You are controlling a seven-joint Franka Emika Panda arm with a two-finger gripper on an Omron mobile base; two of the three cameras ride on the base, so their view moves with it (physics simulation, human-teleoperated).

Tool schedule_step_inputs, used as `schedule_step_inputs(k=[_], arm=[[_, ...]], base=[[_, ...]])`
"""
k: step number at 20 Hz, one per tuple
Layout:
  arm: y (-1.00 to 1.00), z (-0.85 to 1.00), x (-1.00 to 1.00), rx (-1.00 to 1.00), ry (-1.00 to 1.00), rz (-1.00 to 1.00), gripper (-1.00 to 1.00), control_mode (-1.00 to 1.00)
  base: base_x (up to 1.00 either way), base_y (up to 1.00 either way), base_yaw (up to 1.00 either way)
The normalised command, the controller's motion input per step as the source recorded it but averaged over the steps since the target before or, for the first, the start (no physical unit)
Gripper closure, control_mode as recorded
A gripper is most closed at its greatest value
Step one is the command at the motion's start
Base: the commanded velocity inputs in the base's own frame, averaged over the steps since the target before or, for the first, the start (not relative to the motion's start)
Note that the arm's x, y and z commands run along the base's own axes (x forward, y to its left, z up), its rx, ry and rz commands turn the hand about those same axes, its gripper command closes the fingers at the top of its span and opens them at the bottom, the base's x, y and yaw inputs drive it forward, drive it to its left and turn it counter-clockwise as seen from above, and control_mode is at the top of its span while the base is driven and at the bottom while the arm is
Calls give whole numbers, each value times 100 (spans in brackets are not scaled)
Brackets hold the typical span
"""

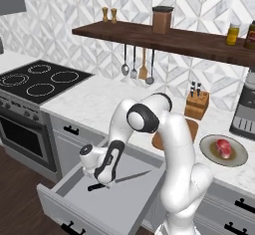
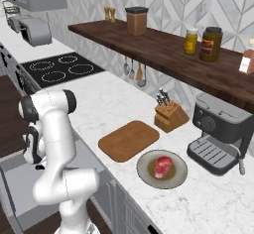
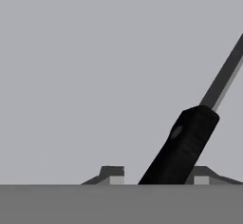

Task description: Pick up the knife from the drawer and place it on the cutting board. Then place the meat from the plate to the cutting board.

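**Jaws low over the knife handle in the open drawer**

With the drawer (image 1: pixel 74 191) pulled out, the knife (image 1: pixel 119 179) lies flat on its grey floor, handle toward the arm and blade pointing toward the tabletop (image 1: pixel 94 102). The gripper (image 1: pixel 102 179) hangs just over the handle. In the hand view the fingertips (image 3: pixel 112 174) stand apart on either side of the handle, which sits off centre, close to the right tip; whether either tip is pressing on it I cannot tell, so the jaws read as spread around the handle rather than pinching it.

Because the handle runs at a slant between the tips, a squeeze here may twist the knife or let it slide out, and a grip near the handle's end could leave the blade drooping when lifted.

The arm hides much of the cutting board (image 2: pixel 129 140) in the left base view. The meat (image 2: pixel 163 165) rests on the plate (image 2: pixel 146 177) beside the board.
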Motion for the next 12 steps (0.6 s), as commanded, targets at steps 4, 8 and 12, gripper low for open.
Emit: schedule_step_inputs(k=[4,8,12], arm=[[27,-100,-40,0,12,0,100,-100],[15,-85,-74,0,6,0,100,-100],[7,-24,-86,0,-22,0,100,-100]], base=[[0,0,0],[0,0,0],[0,0,0]])
